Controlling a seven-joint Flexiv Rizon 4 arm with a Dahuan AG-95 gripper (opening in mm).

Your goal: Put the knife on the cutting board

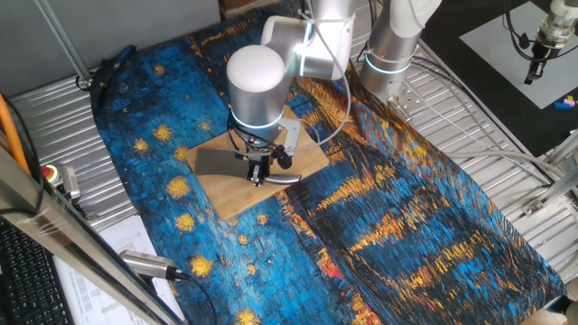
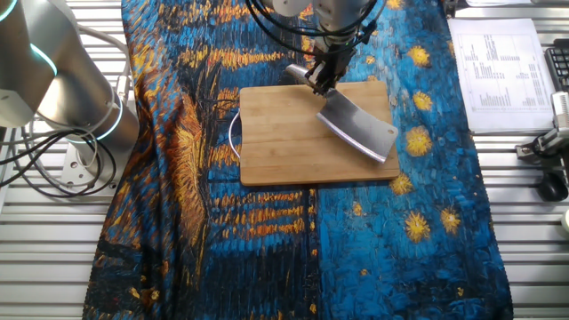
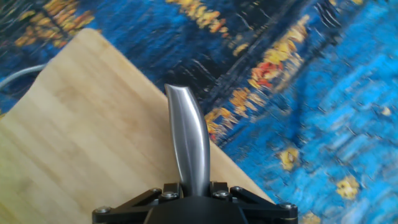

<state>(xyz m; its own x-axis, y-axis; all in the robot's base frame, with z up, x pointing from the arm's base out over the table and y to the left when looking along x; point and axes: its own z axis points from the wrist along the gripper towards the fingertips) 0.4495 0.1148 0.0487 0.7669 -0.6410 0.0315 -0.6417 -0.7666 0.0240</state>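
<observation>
The knife (image 2: 360,129) is held with its broad grey blade flat just above the cutting board (image 2: 284,142), which rests on the blue patterned cloth. My gripper (image 2: 320,82) stands over the board's far edge, shut on the knife's slim silver handle. In the hand view the handle (image 3: 189,140) runs straight out from between my jaws, over the board's long edge and the cloth. In one fixed view the blade (image 1: 215,161) shows left of my gripper (image 1: 259,176), and the handle's end sticks out to the right. My fingertips show in both fixed views.
A silver cylindrical tool with a black cable (image 1: 149,264) lies at the cloth's near left edge. Printed papers (image 2: 498,62) lie beside the cloth. A white cable (image 2: 236,133) loops by the board's edge. A second arm's base (image 2: 62,80) stands at the table's side.
</observation>
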